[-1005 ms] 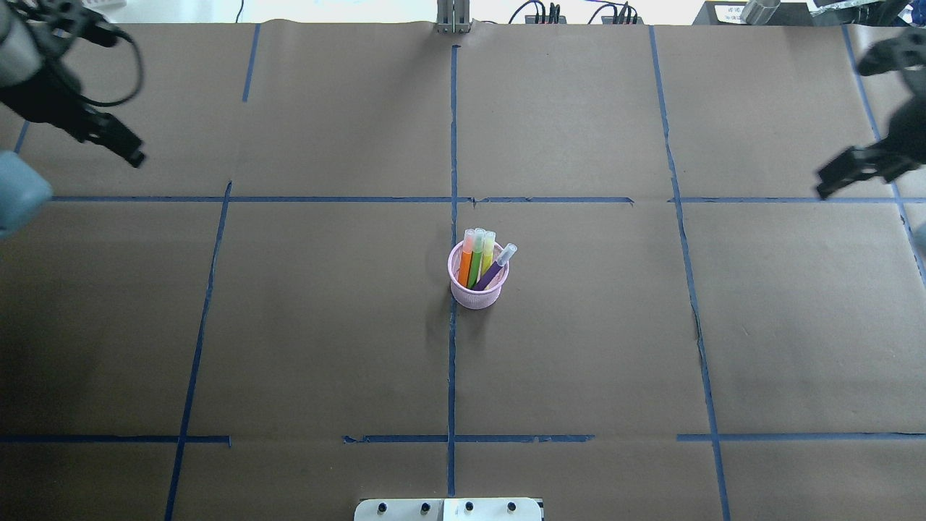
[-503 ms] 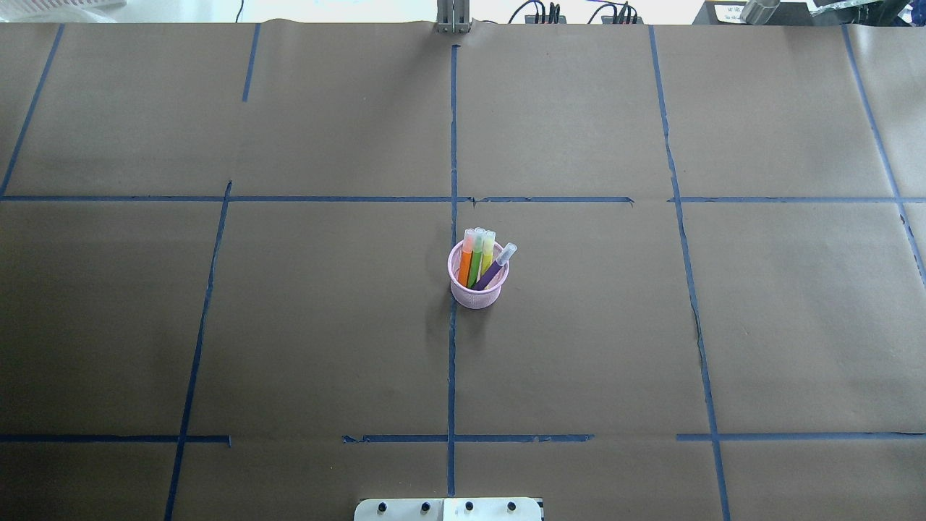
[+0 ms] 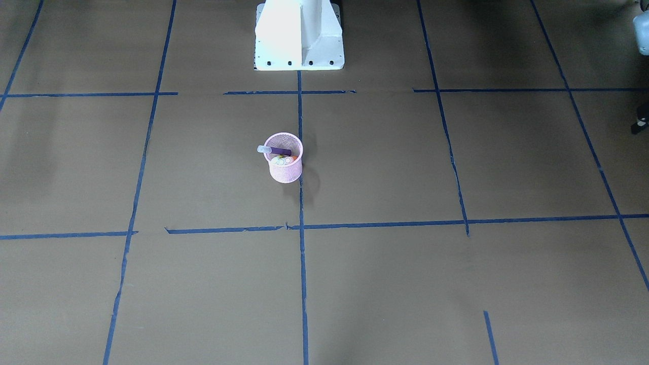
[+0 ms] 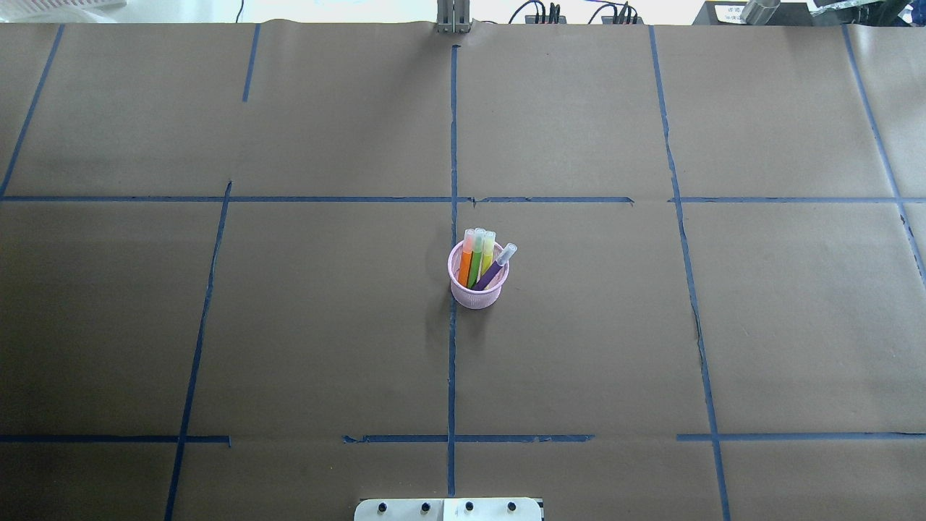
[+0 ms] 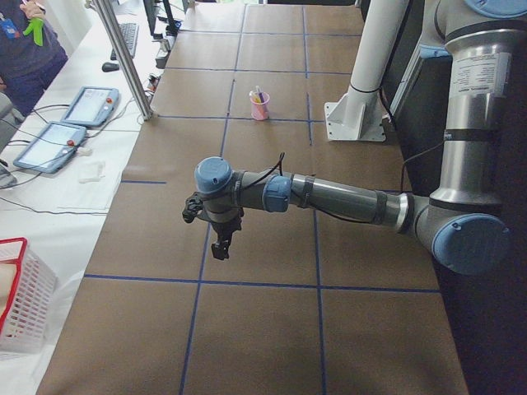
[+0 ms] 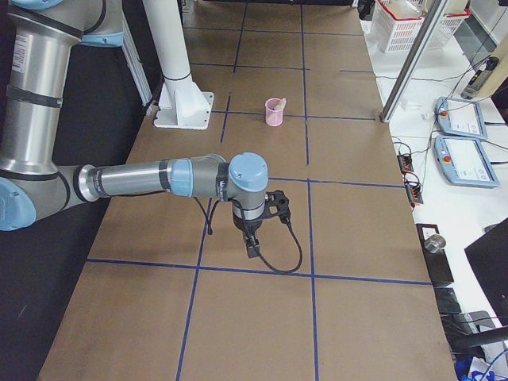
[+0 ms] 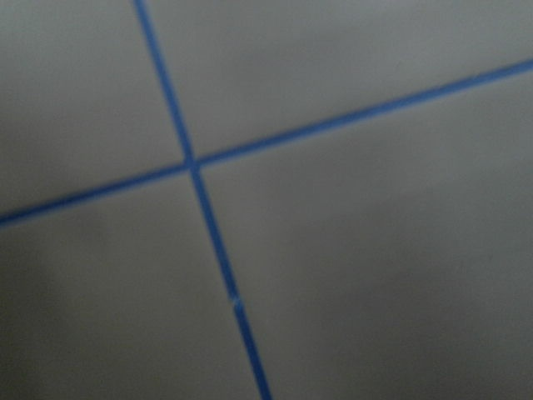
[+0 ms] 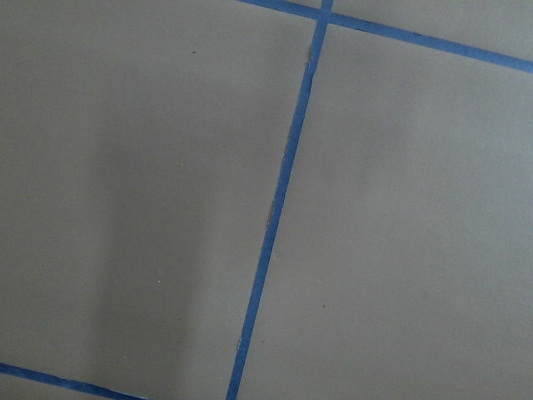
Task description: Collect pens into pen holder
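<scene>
**All the pens are in the holder, and both arms are out at the table's ends**

You see the holder (image 4: pixel 475 295) standing upright near the middle of the table (image 4: pixel 304 325). In the overhead view its left edge sits on the centre tape line (image 4: pixel 451 362). Four pens stand in it, cap ends up. The orange pen (image 4: pixel 465 266), green pen (image 4: pixel 474 269) and yellow pen (image 4: pixel 487 257) lean together against the far rim. The purple pen (image 4: pixel 493 273) tilts out to the right, with its cap past the rim.

The left gripper (image 5: pixel 220 249) hangs above the table near its left end, pointing down, well apart from the holder. The right gripper (image 6: pixel 252 248) hangs the same way near the right end. (Only the side views catch them, and both are open.) Both wrist cameras show you only table surface crossed by tape lines, and the left one is blurred.
</scene>
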`<state>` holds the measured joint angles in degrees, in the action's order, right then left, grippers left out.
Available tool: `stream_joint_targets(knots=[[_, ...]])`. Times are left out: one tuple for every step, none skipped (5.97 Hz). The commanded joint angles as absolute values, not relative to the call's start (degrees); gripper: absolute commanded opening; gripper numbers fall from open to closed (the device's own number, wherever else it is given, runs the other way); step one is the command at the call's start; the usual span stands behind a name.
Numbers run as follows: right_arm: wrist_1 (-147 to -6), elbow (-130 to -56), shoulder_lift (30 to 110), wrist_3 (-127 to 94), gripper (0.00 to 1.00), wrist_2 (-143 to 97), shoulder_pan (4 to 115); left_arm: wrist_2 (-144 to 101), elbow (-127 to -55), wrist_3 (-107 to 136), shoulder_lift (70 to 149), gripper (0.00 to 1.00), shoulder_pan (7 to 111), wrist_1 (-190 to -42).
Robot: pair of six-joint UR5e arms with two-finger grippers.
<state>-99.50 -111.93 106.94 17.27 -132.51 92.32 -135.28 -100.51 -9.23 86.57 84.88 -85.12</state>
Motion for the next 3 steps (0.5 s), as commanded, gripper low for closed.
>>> stream_joint_targets(knots=[[-99.49,-111.45,107.4,17.05,1.0,-132.45,92.55,-135.53,-100.11,-9.41,83.41,1.0,87.01,-85.25],[-99.49,-111.53,107.58,16.96,1.0,-132.54,92.55,-135.7,-100.11,-9.49,80.36,1.0,86.92,-85.43],[-99.49,-111.62,107.58,16.44,1.0,-132.54,92.55,-135.62,-100.54,-9.41,80.59,1.0,87.01,-85.95]])
